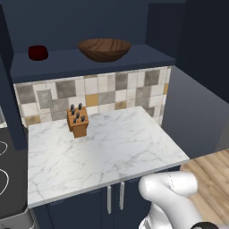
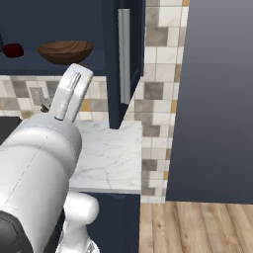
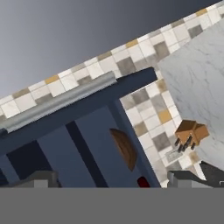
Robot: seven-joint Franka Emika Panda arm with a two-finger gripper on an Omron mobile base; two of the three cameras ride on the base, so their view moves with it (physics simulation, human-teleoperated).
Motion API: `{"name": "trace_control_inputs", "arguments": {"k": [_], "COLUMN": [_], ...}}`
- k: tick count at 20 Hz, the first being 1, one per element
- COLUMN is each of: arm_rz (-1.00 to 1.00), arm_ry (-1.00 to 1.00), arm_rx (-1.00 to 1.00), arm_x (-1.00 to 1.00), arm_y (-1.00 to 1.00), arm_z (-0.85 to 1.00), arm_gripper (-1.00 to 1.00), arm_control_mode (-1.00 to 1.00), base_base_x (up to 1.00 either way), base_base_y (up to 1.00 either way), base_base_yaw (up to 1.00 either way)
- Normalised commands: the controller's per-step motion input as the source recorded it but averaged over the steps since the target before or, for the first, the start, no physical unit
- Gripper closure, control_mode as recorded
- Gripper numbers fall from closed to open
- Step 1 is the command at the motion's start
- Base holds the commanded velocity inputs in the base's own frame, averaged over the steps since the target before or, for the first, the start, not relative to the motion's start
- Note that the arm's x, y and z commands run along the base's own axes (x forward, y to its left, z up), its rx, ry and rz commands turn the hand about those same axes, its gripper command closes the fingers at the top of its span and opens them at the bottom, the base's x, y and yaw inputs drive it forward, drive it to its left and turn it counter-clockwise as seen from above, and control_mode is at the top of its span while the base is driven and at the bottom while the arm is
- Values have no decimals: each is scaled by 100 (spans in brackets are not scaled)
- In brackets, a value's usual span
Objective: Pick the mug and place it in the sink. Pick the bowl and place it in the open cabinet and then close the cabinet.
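The dark brown wooden bowl (image 1: 105, 48) (image 2: 65, 51) (image 3: 124, 148) sits upright on the dark shelf of the navy upper cabinet (image 1: 89, 62), which stands open. The cabinet's open door (image 2: 133, 49) (image 3: 87, 107) carries a long silver bar handle (image 2: 123, 54) (image 3: 61, 101). My gripper (image 3: 111, 181) is open and empty, with its fingertips (image 3: 39, 179) spread wide. It hangs back from the cabinet, rolled to one side, facing the door's handle and the bowl. The mug and the sink are out of view.
A small dark red thing (image 1: 38, 53) (image 2: 13, 50) lies on the shelf left of the bowl. A wooden knife block (image 1: 77, 120) (image 3: 192, 133) stands on the white marble counter (image 1: 116, 152) below. A tall grey panel (image 2: 217, 99) bounds the right side.
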Motion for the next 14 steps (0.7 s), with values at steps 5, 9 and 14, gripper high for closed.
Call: {"name": "trace_control_inputs", "arguments": {"k": [5,9,14], "arm_rz": [5,5,6], "arm_ry": [4,11,14], "arm_rx": [10,13,13], "arm_x": [0,0,0], "arm_y": [-50,-53,-42], "arm_z": [1,6,0], "arm_gripper": [-100,-100,-100], "arm_control_mode": [-100,-100,-100], "base_base_x": [0,0,0], "base_base_y": [0,0,0], "base_base_yaw": [0,0,0]}}
